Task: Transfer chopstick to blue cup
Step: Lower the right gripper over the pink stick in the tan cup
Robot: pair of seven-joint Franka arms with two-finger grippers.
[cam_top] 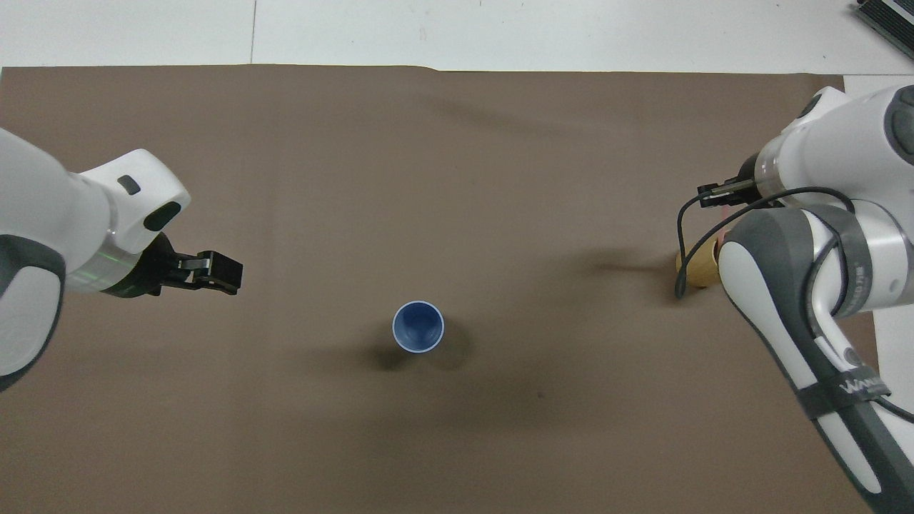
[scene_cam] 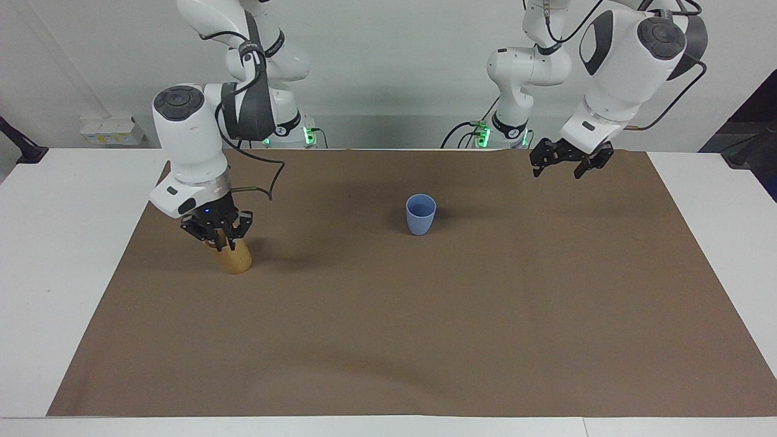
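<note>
Right gripper point(scene_cam: 218, 240) hung right over the tan cup point(scene_cam: 234, 258), tips above its mouth. The chopstick point(cam_top: 724, 227) showed only as a pink sliver at that cup's rim, just under the gripper. Could not tell whether the gripper had closed on it. Blue cup point(scene_cam: 420, 215) stood upright mid-mat point(scene_cam: 388, 340), well apart from the right gripper, toward the left arm's end from it. Left gripper point(scene_cam: 559, 172) was spread wide, holding nothing, raised over the mat and well clear of the blue cup.
</note>
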